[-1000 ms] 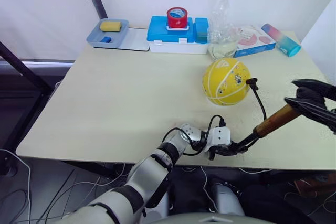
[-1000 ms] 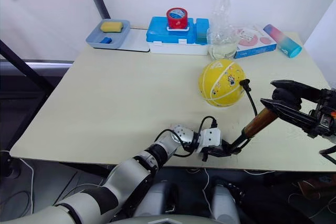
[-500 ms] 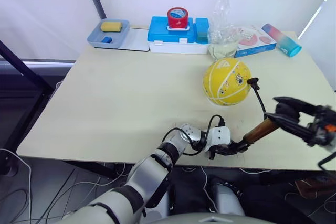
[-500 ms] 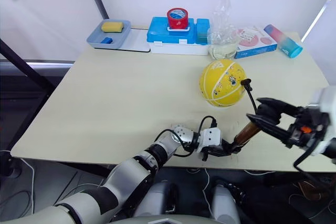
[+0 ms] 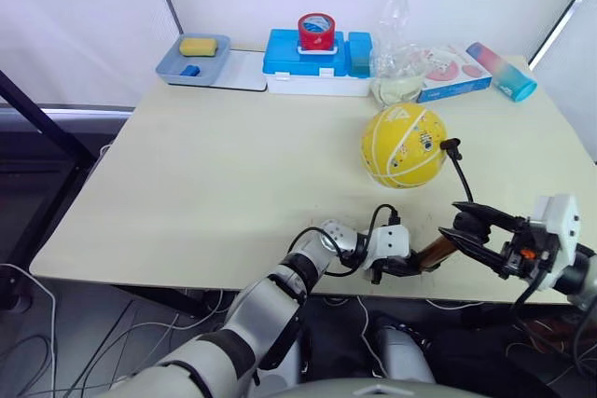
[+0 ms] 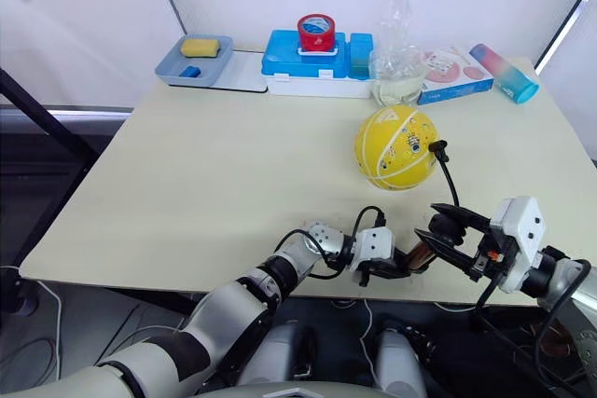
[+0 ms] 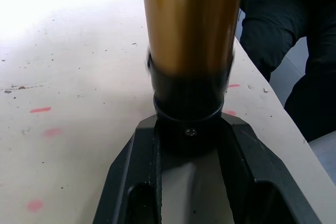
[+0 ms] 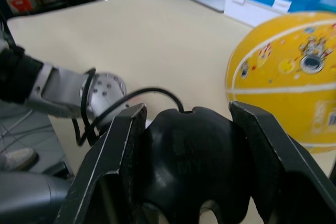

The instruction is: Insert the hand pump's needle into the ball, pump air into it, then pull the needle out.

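Hand pump [image 7: 191, 19]: glossy gold-bronze metal barrel, smooth black plastic end cap. Ball [image 5: 402, 145]: yellow rubber, slight sheen, white printed seams. Left gripper [image 7: 191, 182] fingers: matt black plastic. Table [image 5: 215, 174]: matt beige top, scuffed, red marks.

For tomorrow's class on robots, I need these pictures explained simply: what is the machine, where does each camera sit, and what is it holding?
It is a two-armed robot. Two pictures look down from its head; two come from cameras on its wrists. On the table sits a yellow ball with the needle at its side. The left gripper clamps the base of the hand pump; the right gripper holds its black handle. Behind stand a blue box, tape roll and tray.
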`<control>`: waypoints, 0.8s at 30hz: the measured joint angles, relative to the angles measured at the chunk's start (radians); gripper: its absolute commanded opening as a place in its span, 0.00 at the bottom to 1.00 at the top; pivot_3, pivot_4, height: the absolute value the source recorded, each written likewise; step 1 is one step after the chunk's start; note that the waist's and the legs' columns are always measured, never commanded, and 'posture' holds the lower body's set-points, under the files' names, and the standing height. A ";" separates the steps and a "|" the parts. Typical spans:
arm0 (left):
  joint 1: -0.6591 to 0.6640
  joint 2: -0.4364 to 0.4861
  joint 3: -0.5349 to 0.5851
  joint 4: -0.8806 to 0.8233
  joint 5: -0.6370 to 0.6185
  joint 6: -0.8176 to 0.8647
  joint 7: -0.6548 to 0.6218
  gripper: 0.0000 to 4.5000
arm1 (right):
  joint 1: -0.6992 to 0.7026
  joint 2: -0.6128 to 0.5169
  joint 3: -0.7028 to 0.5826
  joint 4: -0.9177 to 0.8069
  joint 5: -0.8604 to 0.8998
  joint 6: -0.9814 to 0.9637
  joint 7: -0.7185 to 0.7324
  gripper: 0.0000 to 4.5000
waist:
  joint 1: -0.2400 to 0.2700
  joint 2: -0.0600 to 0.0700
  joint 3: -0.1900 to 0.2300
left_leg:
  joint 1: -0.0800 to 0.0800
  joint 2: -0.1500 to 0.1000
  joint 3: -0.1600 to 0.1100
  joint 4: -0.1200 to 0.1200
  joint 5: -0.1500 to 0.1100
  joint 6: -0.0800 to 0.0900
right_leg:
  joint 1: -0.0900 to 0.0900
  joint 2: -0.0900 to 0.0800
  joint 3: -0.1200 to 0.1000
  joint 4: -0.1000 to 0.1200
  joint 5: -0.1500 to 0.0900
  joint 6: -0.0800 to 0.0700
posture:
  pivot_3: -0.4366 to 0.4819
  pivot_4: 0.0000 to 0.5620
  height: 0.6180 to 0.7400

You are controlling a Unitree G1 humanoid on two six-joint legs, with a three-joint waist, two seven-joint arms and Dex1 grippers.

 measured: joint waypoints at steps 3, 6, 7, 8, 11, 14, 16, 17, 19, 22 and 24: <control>0.000 0.000 0.001 0.000 -0.001 0.002 -0.001 0.23 | -0.013 -0.036 -0.078 -0.021 0.088 0.041 0.002 0.45 | 0.000 0.000 0.000 | 0.000 0.000 0.000 0.000 0.000 0.000 | 0.000 0.000 0.000 0.000 0.000 0.000 | 0.48 0.27 1.00; 0.000 0.000 0.001 -0.001 -0.002 0.003 -0.003 0.23 | -0.039 -0.092 -0.159 -0.033 0.189 0.102 -0.004 0.45 | 0.000 0.000 0.000 | 0.000 0.000 0.000 0.000 0.000 -0.001 | 0.000 0.000 0.000 0.000 0.000 0.000 | 0.48 0.27 1.00; 0.000 0.000 0.001 -0.001 -0.002 0.003 -0.003 0.23 | -0.047 -0.106 -0.175 -0.035 0.212 0.117 -0.010 0.45 | 0.000 0.000 0.000 | 0.000 0.000 0.000 0.000 0.000 -0.001 | 0.000 0.000 0.000 0.000 0.000 0.000 | 0.48 0.27 1.00; 0.000 0.000 0.001 -0.001 -0.002 0.003 -0.003 0.23 | -0.057 -0.124 -0.198 -0.036 0.240 0.137 -0.015 0.45 | 0.000 0.000 0.001 | 0.000 0.000 0.000 0.000 0.000 -0.001 | 0.000 0.000 0.000 0.000 0.000 0.000 | 0.48 0.27 1.00; 0.000 0.000 0.000 -0.002 -0.003 0.003 -0.003 0.23 | -0.086 -0.183 -0.277 -0.038 0.322 0.192 -0.023 0.45 | 0.000 0.000 0.001 | 0.000 0.000 0.000 0.000 0.000 0.000 | 0.000 0.000 0.000 0.000 0.000 0.000 | 0.48 0.27 1.00; 0.000 0.000 0.000 -0.002 -0.003 0.003 -0.004 0.23 | -0.092 -0.208 -0.335 -0.038 0.372 0.236 -0.032 0.45 | 0.000 0.000 0.001 | -0.001 0.000 0.000 0.000 0.000 0.000 | 0.000 0.000 0.000 0.000 0.000 0.000 | 0.48 0.27 1.00; 0.000 0.000 0.001 -0.002 -0.003 0.004 -0.003 0.23 | -0.113 -0.228 -0.365 -0.037 0.410 0.262 -0.048 0.45 | 0.000 0.001 0.001 | 0.000 0.000 0.000 0.000 0.000 0.000 | 0.000 0.000 0.000 0.000 0.000 0.000 | 0.48 0.27 1.00; 0.000 0.000 0.000 -0.003 -0.003 0.004 -0.003 0.23 | -0.119 -0.243 -0.369 -0.038 0.422 0.279 -0.055 0.45 | 0.000 0.000 0.001 | 0.000 0.000 0.000 0.000 0.000 0.000 | 0.000 -0.001 0.000 0.000 0.000 0.000 | 0.48 0.27 1.00; 0.000 0.000 0.000 -0.005 -0.003 0.004 -0.007 0.23 | -0.136 -0.253 -0.370 -0.040 0.450 0.310 -0.080 0.45 | 0.001 0.001 0.001 | -0.001 0.000 0.000 0.000 0.000 0.000 | -0.001 0.000 0.000 0.000 0.000 0.000 | 0.48 0.27 1.00; 0.000 0.000 0.000 -0.005 -0.003 0.004 -0.008 0.23 | -0.137 -0.248 -0.370 -0.044 0.452 0.314 -0.088 0.45 | 0.001 0.001 0.002 | -0.002 0.000 0.000 0.000 0.001 0.001 | -0.001 0.000 0.000 0.000 0.000 0.000 | 0.48 0.27 1.00; 0.000 0.000 -0.001 -0.005 -0.003 0.004 -0.009 0.23 | -0.134 -0.223 -0.368 -0.061 0.433 0.305 -0.082 0.45 | 0.001 0.001 0.002 | -0.002 0.000 0.000 0.000 0.001 0.002 | -0.001 0.000 0.000 0.000 0.000 0.000 | 0.48 0.27 1.00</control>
